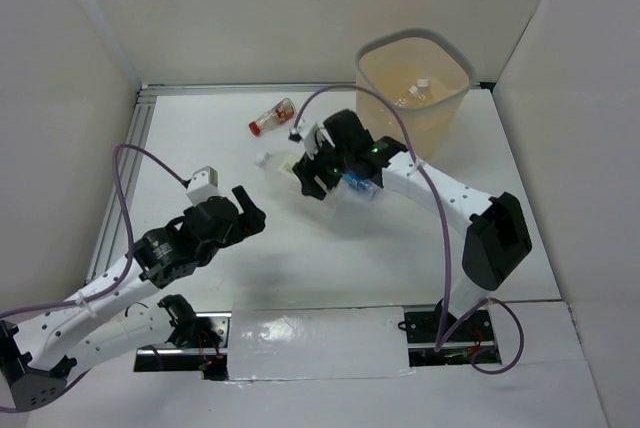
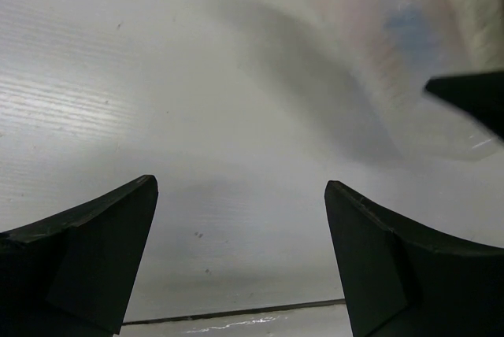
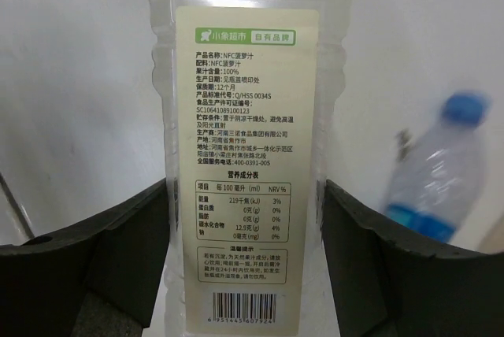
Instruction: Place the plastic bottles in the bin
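Observation:
My right gripper (image 1: 306, 174) is shut on the white-labelled clear bottle (image 3: 248, 140); its fingers press both sides of the bottle's lower body, as the right wrist view (image 3: 246, 223) shows. The bottle's white end (image 1: 272, 161) sticks out to the left of the gripper. A blue-capped, blue-labelled bottle (image 1: 358, 184) lies on the table beside that gripper and looks blurred in the right wrist view (image 3: 431, 175). A short red-capped bottle (image 1: 272, 117) lies at the far left-centre. The beige bin (image 1: 440, 113) stands at the far right, with bottles (image 1: 416, 90) inside. My left gripper (image 1: 250, 210) is open and empty (image 2: 240, 227).
White walls enclose the table on three sides. A metal rail (image 1: 118, 210) runs along the left edge. A taped strip (image 1: 315, 330) lies between the arm bases at the near edge. A blurred pale shape (image 2: 394, 46) shows at the top right of the left wrist view.

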